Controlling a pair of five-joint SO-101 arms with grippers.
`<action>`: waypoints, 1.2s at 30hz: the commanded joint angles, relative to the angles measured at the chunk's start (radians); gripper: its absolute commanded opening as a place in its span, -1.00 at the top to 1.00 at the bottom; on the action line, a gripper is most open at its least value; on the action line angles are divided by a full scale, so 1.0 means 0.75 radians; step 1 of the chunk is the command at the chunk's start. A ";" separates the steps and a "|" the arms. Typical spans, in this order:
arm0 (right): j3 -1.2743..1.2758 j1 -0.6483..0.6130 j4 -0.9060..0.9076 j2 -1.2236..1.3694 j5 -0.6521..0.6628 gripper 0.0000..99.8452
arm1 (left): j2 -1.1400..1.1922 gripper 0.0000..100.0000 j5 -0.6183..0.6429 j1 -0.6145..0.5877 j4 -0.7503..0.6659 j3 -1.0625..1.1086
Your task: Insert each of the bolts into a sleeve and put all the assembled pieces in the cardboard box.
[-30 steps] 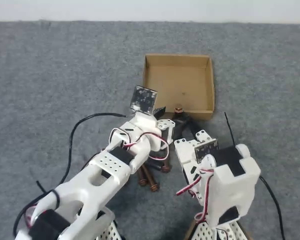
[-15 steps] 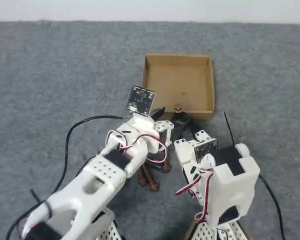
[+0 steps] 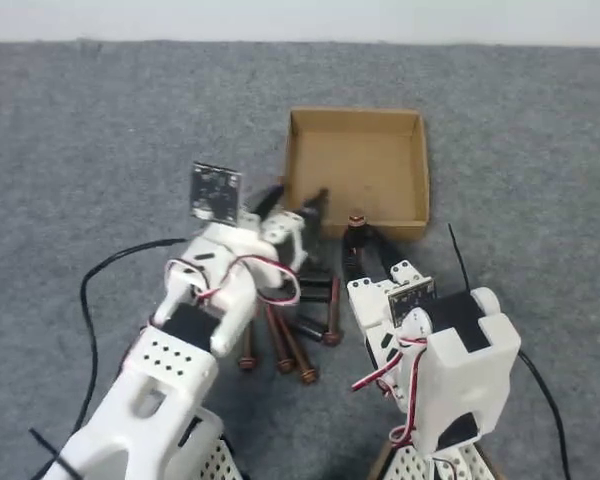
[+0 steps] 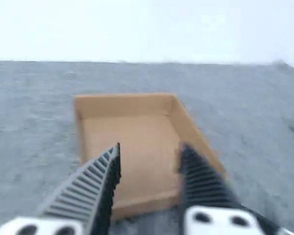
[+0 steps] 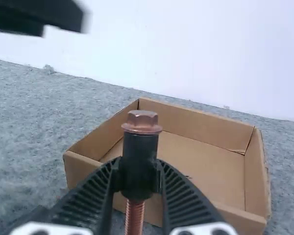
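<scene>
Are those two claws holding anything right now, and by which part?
The right gripper clamps the black sleeve by its sides, with a copper bolt running through it. The left gripper is open and empty.

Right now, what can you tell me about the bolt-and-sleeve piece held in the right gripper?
It is a copper-coloured bolt with a flanged hex head, passed through a black sleeve; the threaded shank sticks out below the sleeve. The piece stands upright, head up, with the right gripper clamped on the sleeve from both sides. It is by the near wall of the cardboard box, outside it.
</scene>
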 commanded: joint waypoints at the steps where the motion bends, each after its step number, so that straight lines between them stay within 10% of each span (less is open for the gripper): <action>1: -0.016 0.019 -0.024 -0.044 0.027 0.99 | -0.055 0.97 0.012 -0.108 0.002 -0.091; 18: -0.012 0.024 -0.024 -0.044 0.031 0.99 | -0.055 0.98 -0.241 -0.714 0.524 -0.073; 36: -0.049 0.126 -0.017 -0.247 0.033 0.99 | -0.706 0.98 -0.432 -0.743 0.775 0.392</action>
